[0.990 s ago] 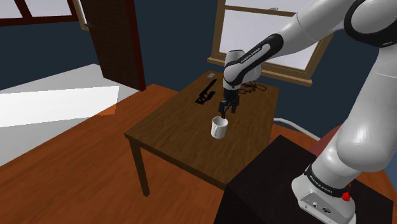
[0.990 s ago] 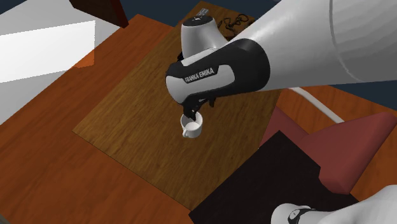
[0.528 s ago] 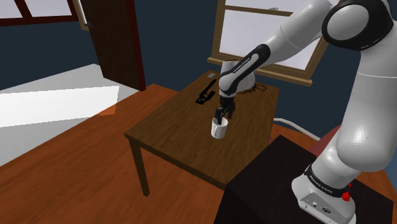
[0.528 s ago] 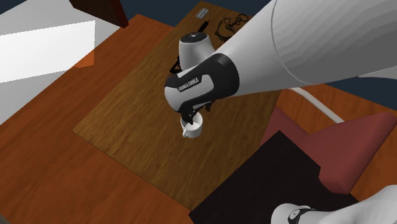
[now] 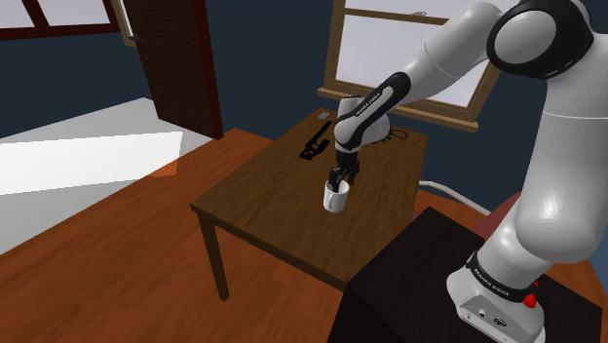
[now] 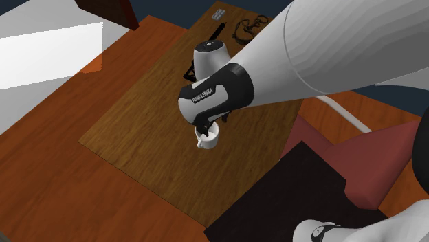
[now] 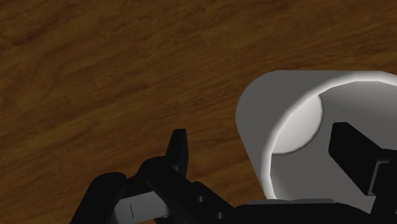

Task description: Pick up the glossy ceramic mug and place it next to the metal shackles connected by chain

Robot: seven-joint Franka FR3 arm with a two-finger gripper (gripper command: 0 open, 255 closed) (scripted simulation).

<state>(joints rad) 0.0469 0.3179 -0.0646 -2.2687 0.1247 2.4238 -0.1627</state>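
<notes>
A white mug (image 5: 335, 198) stands upright near the middle of the dark wooden table (image 5: 263, 209), its handle showing in the second exterior view (image 6: 207, 140). My black gripper (image 5: 336, 179) is down at the mug's rim and open. In the wrist view the gripper (image 7: 267, 159) straddles the mug's wall (image 7: 286, 121): one finger (image 7: 178, 153) is outside it, the other (image 7: 356, 159) is inside the cup, and neither clasps it. The dark chained shackles (image 6: 251, 24) lie at the table's far edge by the window, partly behind my arm (image 5: 396, 136).
A black tool (image 5: 314, 143) lies on the table's far part, toward the shoulder view's left of the shackles. My dark stand (image 5: 409, 283) adjoins the table's near side. A window and a dark door stand behind, with orange wood floor (image 6: 41, 158) around.
The arm came down and slightly toward the shoulder view's left, lowering the open gripper from just above the mug onto its rim. The mug has not moved.
</notes>
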